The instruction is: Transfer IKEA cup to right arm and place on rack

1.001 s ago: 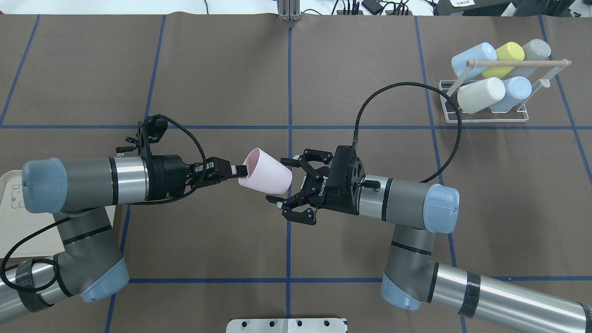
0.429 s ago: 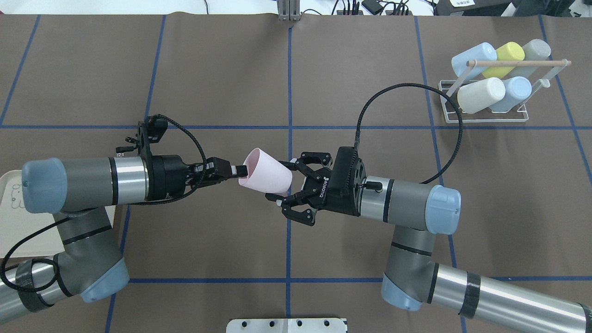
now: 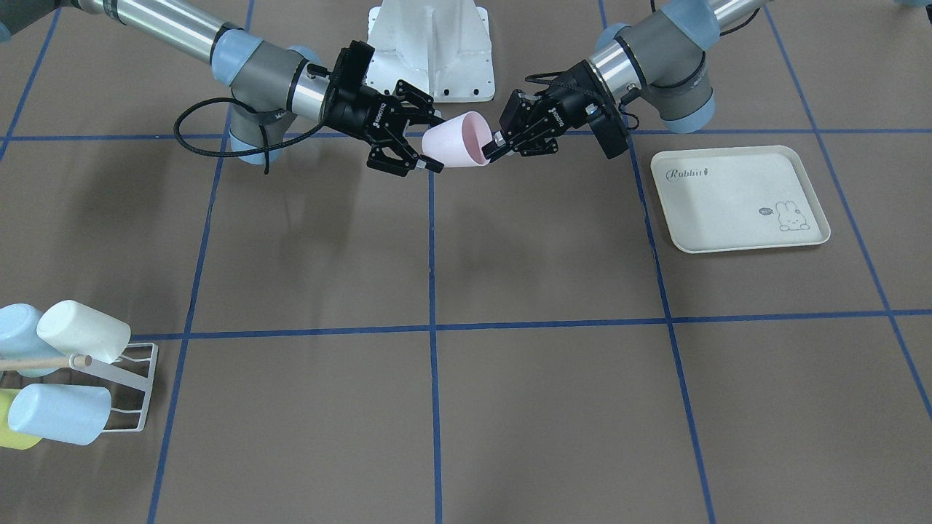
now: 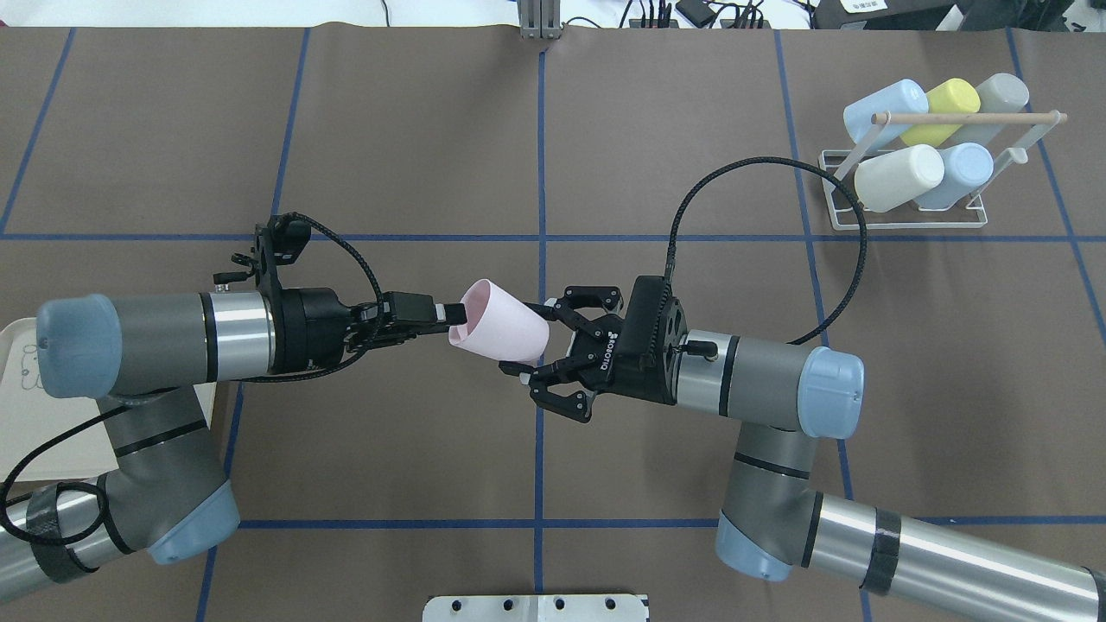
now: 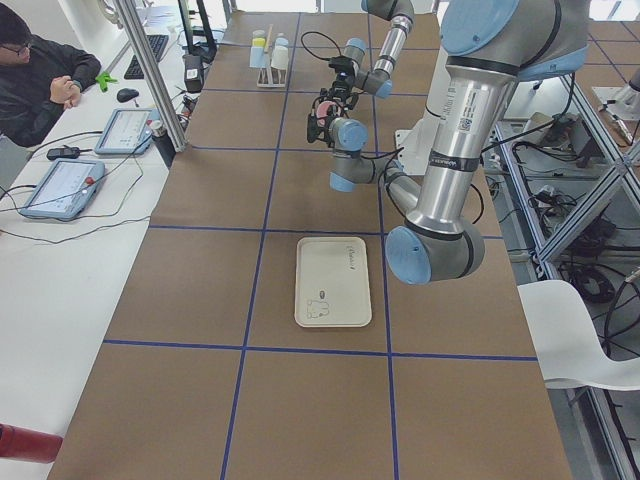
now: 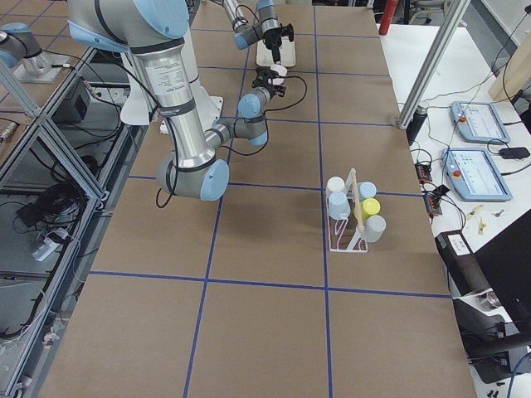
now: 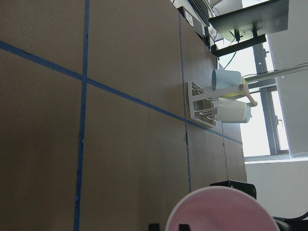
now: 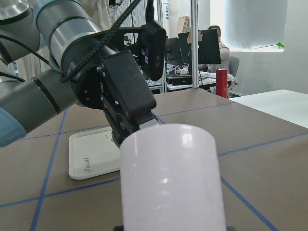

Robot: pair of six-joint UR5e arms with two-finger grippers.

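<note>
Left claw (image 4: 450, 314) is opening to release the rim of the pink cup (image 4: 498, 328), one finger apparently inside the mouth and one outside. The right claw holds the cup sideways in the air over mid-worktop (image 4: 389, 130), base toward the right arm (image 4: 760, 384). Right claw (image 4: 528, 338) has its fingers straddling the base end, closed on it as far as I can tell. Cup looks like light plastic, stiff but smooth and tapered, so a grip could slide off toward the narrow base. I'd hold across the body, up from the base, with a moderate squeeze, and confirm hold before left moves away. Rack (image 4: 899, 226) sits well apart at the far right, five cups on it already — tight placement.
</note>
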